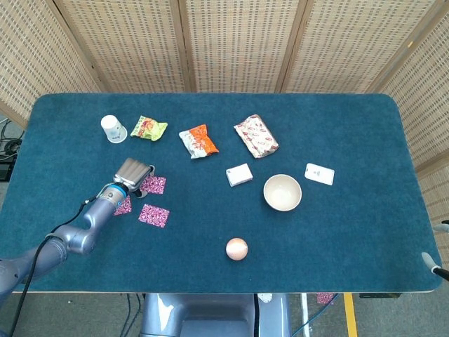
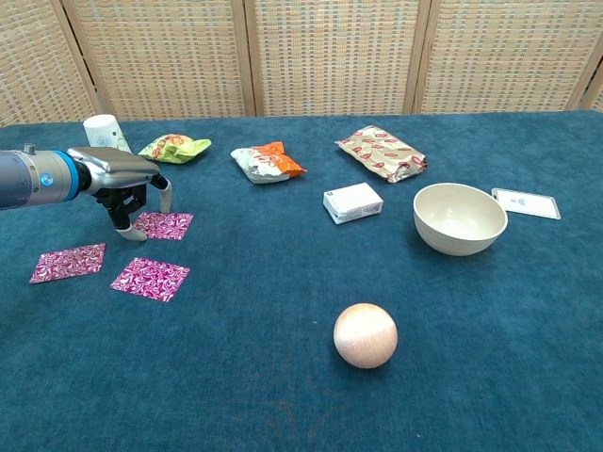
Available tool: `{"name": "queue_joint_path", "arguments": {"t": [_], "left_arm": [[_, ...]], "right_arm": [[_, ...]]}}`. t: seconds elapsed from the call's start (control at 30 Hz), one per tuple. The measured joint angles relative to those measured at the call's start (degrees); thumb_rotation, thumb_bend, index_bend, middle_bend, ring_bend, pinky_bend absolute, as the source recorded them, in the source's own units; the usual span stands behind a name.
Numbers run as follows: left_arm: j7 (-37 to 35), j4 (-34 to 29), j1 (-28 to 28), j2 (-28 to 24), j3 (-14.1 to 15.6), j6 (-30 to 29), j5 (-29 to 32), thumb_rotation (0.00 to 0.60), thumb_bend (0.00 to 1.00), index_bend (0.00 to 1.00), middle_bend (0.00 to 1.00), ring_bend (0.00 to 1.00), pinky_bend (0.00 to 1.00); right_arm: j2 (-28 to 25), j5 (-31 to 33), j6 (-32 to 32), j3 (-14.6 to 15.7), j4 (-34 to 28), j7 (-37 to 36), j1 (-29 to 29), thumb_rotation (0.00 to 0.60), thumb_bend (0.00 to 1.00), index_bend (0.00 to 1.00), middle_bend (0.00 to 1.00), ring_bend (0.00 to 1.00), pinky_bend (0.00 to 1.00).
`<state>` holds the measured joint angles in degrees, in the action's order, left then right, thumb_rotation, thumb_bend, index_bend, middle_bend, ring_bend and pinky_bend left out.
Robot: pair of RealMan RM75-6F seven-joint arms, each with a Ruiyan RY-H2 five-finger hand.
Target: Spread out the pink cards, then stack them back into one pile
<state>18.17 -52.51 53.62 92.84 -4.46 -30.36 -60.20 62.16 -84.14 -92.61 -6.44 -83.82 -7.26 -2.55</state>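
Observation:
Three pink patterned cards lie spread apart on the blue table at the left: a far card (image 2: 163, 224) (image 1: 153, 184), a left card (image 2: 68, 263) (image 1: 123, 205) and a near card (image 2: 150, 279) (image 1: 153, 215). My left hand (image 2: 127, 182) (image 1: 133, 171) is palm down over the far card's left edge. Its fingers (image 2: 166, 196) are apart and point down, with nothing held between them. Of my right hand only a grey sliver (image 1: 432, 264) shows at the right edge of the head view.
Behind the cards stand a white paper cup (image 2: 105, 131) and a green snack bag (image 2: 173, 147). Further right are an orange bag (image 2: 267, 162), a patterned packet (image 2: 382, 153), a white box (image 2: 352, 202), a cream bowl (image 2: 460, 218), a white card (image 2: 526, 202) and a peach ball (image 2: 365, 335).

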Motion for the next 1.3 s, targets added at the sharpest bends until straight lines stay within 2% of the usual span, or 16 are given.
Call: {"name": "queue_joint_path", "arguments": {"t": [0.7,0.97,1.3], "left_arm": [[-1.50,-3.82,-0.79,-2.68,-0.20,-2.35,-1.82,0.520,0.27,0.42,0.81,0.79,0.68],[-1.33,-7.17,-1.75,-5.40,0.23,-3.42,-1.97,0.522,0.26,0.42,0.81,0.79,0.68],[0.43,-13.31,-4.18,-9.90,1.15,-5.81,0.65,0.523,0.26,0.42,0.81,0.79,0.68]], "right_arm": [[0.21,-0.31,-0.10,0.10,0.24,-0.20,0.04,0.600,0.23,0.35,0.32,0.16,0.14],[0.32,-0.42,0.15,0.13,0.35,-0.26,0.24,0.600,0.23,0.35,0.32,0.16,0.14],[0.64,-0.82,0.96,0.06,0.51,-0.32,1.06,0.600,0.23,0.35,0.32,0.16,0.14]]}}
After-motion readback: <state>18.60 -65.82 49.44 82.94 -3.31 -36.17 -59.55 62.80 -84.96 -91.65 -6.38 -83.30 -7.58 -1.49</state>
